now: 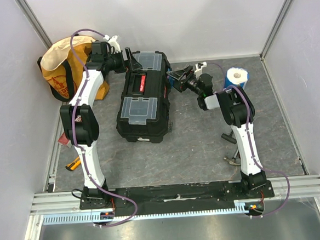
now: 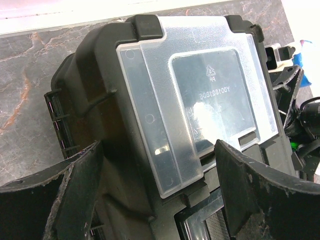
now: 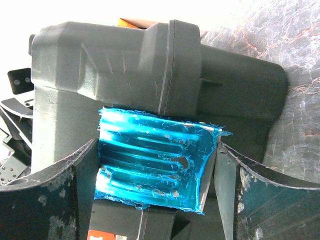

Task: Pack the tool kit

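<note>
On the desk (image 1: 200,144), tool kit (image 1: 143,99): we find it at the middle, between the two arms. Its main lid looks up. Its long axis runs from the near edge towards the back wall, with the far end swung a little to the right.
Facing sides: one long side faces our right arm and the other faces our left. A latch on the right-hand side therefore lies straight ahead of the right tool and not the left.
Left tool (image 2: 155,165): it hangs over the far end of the kit, above the far clear lid (image 2: 200,100). Its jaws are spread wide and hold the kit's far end.
Right tool (image 1: 173,78): it is up against the kit's right long side, towards the far half, and is plainly the nearer one for the coming move.
Blue latch (image 3: 150,160): it sits squarely between the right tool's two fingers, one on each side and very close. We cannot tell whether they press on it or only bracket it.
Our judgement of the step: we think the latch is being fastened against the kit's side. The move would be a push inward, across the long axis (the left tool seems placed only to steady the far end).
Risk: the kit may slide leftward on the desk under that push.
</note>
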{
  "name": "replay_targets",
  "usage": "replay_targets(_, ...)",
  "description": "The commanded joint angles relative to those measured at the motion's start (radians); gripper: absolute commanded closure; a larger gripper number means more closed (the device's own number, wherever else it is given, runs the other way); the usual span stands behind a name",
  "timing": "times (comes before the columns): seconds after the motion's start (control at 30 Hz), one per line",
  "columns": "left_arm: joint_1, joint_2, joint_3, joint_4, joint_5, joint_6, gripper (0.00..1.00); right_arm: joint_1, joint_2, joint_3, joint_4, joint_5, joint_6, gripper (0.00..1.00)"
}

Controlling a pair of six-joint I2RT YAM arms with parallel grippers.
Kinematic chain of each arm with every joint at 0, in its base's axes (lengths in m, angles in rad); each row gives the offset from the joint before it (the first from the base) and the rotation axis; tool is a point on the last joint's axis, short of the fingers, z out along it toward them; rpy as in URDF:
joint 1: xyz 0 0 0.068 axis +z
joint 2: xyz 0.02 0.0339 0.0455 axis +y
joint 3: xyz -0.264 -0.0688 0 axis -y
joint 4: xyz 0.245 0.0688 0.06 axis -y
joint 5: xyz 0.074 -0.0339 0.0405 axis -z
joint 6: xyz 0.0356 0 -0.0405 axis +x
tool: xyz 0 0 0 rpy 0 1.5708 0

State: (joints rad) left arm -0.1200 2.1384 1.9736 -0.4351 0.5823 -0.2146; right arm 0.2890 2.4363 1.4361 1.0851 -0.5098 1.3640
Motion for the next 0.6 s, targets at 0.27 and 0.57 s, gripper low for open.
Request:
replay_targets(0.27, -0.179, 0.104, -0.111, -0.231, -0.001, 0.089, 0.15, 0.151, -0.198, -0.025, -0.102, -0.023, -0.267, 1.00)
replay_targets(0.57, -0.184, 0.098, -0.133, -0.232, -0.041, 0.092, 0.16, 0.150, -0.253, -0.020, -0.326, 0.040, -0.348, 1.00)
